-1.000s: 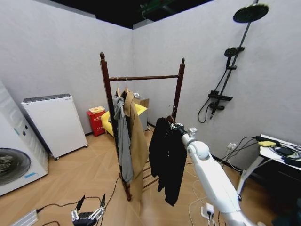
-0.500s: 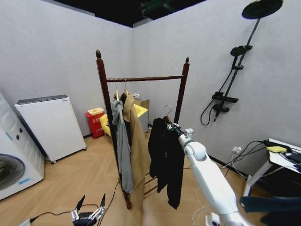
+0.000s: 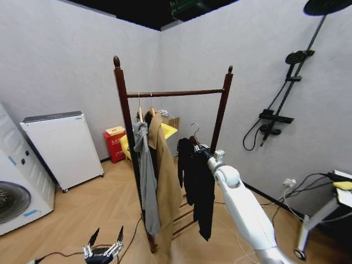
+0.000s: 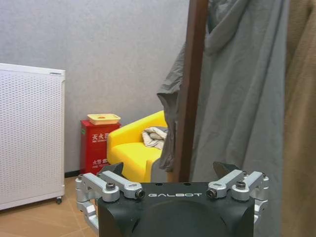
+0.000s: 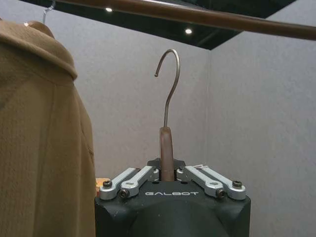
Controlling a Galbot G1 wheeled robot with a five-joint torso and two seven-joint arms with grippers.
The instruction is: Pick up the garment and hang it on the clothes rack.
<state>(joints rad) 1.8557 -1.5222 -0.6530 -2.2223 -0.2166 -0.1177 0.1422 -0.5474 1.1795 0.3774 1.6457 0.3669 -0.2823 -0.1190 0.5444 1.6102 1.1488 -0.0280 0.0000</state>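
Your black garment (image 3: 198,184) hangs from its hanger (image 5: 167,159), just right of the tan coat (image 3: 164,181), its hook below the clothes rack (image 3: 175,94) rail. The right gripper (image 3: 204,149) pinches the hanger neck. Your left gripper (image 3: 102,251) waits low, near left, fingers spread, empty.

The long limp garment (image 3: 197,181) is black, and its hanger (image 5: 166,153) is brown wood with a shiny silver metal hook (image 5: 169,84). The tall wooden clothes rack (image 3: 124,110) is dark reddish-brown. On it hang a tan long coat (image 3: 165,176) and a grey hooded top (image 3: 146,181). The small armchair (image 4: 136,150) is bright yellow. The little box (image 3: 114,144) is red. The walls are pale grey. The floor is light brown wood.
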